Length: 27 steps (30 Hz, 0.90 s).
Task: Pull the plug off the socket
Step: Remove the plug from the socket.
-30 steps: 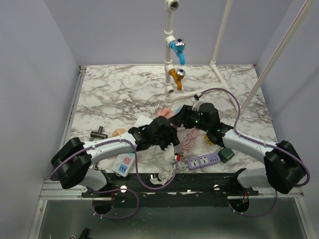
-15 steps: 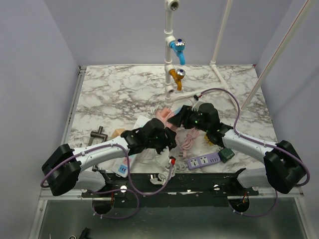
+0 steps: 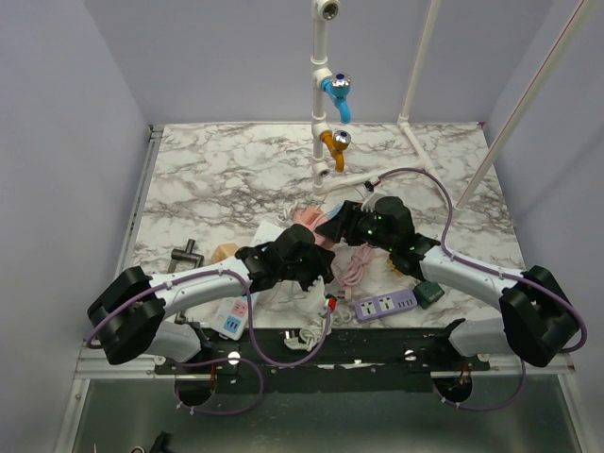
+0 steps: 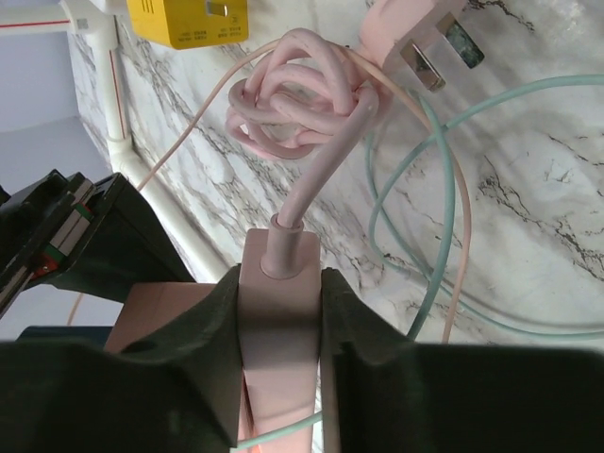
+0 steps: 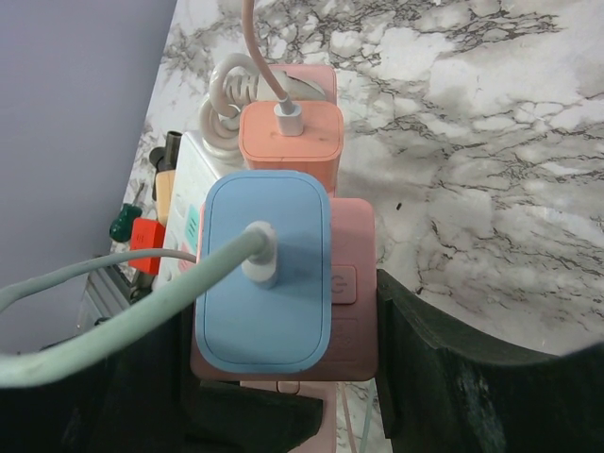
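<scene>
Your light-blue rectangular plug (image 5: 266, 274) sits plugged into the pink plastic socket block (image 5: 357, 283), and its pale green cable (image 5: 113, 321) runs off to the left in the right wrist view. A salmon square plug (image 5: 288, 137) is seated just beyond it in a separate pink strip. Your right gripper (image 5: 283, 321) is clamped on that block, a finger against each long side. Your left gripper (image 4: 280, 283) is clenched on a pink rectangular piece (image 4: 278, 340) whose thick pink cord (image 4: 297, 99) rises into a knotted coil. You cannot tell whether this piece is the block's own end. From above, both grippers meet over the cable tangle at the front middle of the marble table (image 3: 217, 179), with a purple power strip (image 3: 385, 304) near them toward the front edge.
</scene>
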### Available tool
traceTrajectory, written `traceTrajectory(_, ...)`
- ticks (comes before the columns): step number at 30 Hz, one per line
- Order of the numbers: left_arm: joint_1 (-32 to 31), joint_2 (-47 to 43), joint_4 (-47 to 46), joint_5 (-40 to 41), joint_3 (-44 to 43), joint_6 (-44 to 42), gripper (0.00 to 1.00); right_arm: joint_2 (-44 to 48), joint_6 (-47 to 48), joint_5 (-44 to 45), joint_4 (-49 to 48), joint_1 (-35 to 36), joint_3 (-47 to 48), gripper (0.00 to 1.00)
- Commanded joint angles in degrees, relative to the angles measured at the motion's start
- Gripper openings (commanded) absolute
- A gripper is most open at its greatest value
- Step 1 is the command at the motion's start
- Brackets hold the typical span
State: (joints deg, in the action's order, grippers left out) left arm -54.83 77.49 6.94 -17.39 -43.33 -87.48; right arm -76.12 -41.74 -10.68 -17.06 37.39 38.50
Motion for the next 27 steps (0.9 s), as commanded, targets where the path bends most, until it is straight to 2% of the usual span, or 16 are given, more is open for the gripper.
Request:
traceTrajectory(1, -0.1, -1.3, -1.4, -0.9, 1.8, -1.2, 0.05, 1.8, -1.9, -0.6, -10.2, 0.4, 2.6, 0.04)
traceTrajectory(2, -0.1, -1.4, -1.4, -0.7, 2.0, -1.2, 0.00, 1.9, -1.9, -0.3, -10.2, 0.4, 2.5, 0.04)
traceTrajectory(8, -0.1, -0.9, -0.7, 0.8, 1.2, 1.4, 0.00, 3.5, -1.8, 2.2, -9.6, 0.4, 2.2, 0.01)
traceTrajectory(17, 0.6, -2.4, 5.2, -0.3, 2.7, 1.3, 0.00, 11.4, -0.7, 8.5, -4.9, 0.1, 0.2, 0.01)
traceTrajectory(27, 0.8, -2.9, 7.5, 0.7, 4.0, 1.8, 0.00, 9.8, -3.8, 5.3, -6.3, -4.6, -1.5, 0.01)
